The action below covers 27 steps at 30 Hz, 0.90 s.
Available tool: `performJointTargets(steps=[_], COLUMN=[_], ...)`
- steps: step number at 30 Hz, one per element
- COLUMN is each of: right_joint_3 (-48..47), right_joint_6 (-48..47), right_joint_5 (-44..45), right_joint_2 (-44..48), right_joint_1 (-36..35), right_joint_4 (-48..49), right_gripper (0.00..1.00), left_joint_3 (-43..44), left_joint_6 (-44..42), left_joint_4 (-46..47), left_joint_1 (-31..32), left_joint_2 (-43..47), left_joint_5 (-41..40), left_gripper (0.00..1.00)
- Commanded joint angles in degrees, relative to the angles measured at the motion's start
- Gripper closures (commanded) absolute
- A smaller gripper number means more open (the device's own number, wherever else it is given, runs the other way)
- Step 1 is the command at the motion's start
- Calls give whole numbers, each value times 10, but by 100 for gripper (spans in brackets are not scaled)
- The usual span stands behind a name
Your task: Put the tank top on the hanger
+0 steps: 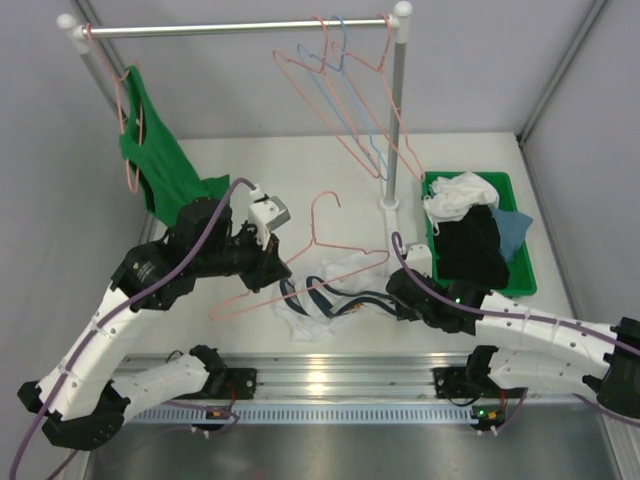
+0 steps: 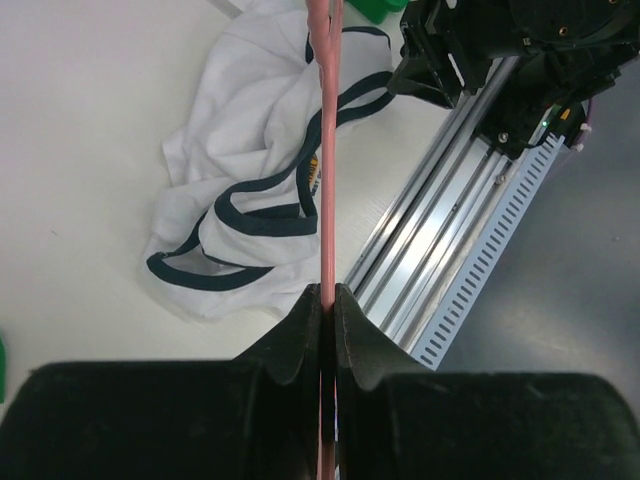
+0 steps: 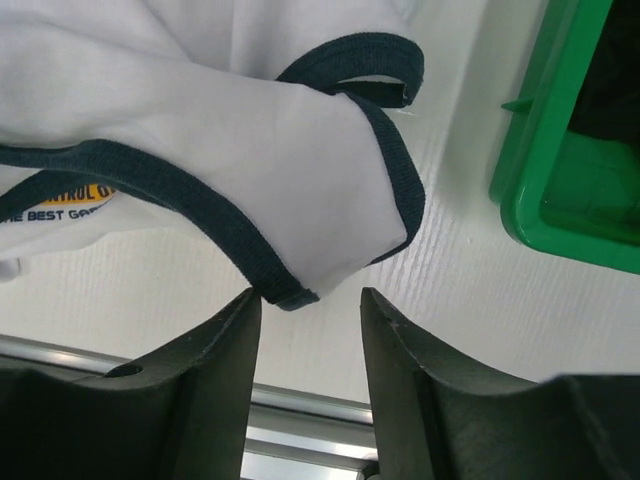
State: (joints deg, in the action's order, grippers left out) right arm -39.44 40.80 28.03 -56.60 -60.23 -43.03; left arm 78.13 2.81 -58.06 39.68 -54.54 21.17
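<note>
Tank top [image 3: 200,110] lettering partly under fold

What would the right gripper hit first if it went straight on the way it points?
The tank top: its navy-trimmed fold lies just ahead of the right gripper, at the mouth of its open jaws. Depth is unclear; it may already touch.

The tank top [image 1: 318,292] lies on the table [image 1: 300,170]. The hanger [image 2: 326,150] crosses over it and reaches out to its left. The bin [image 1: 503,183] sits to its right. Behind it stands the rack [image 1: 396,110] with spare hangers [image 1: 340,75], and a second tank top [image 1: 160,165] hangs behind-left.
</note>
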Motion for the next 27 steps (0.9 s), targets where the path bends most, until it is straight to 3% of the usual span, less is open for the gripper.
performJointTargets(steps=[1, 6, 8, 9, 11, 22, 27], right_joint_3=[-9, -6, -10, -12, -9, 9, 9], right_joint_6=[9, -6, -19, -20, -23, -15, -15], right_joint_5=[44, 54, 44, 39, 33, 28, 25], right_joint_2=[-11, -27, -34, -36, -37, -49, -69], right_joint_1=[-10, -9, -8, -9, -8, -9, -9], right_joint_4=[30, 59, 68, 73, 77, 80, 86], right_gripper=[56, 63, 62, 55, 52, 63, 58], left_joint_3=[12, 19, 21, 23, 26, 32, 29], left_joint_6=[-4, -5, -5, -5, -6, -11, -13], left_joint_4=[-19, -38, -43, -47, -50, -59, -63], left_joint_1=[17, 42, 51, 60, 67, 103, 114], left_joint_2=[-3, -12, -21, -23, -31, -62, -63], left_joint_5=[-25, -41, -54, -58, -62, -78, -81], left_gripper=[100, 100, 100, 100, 100, 100, 100])
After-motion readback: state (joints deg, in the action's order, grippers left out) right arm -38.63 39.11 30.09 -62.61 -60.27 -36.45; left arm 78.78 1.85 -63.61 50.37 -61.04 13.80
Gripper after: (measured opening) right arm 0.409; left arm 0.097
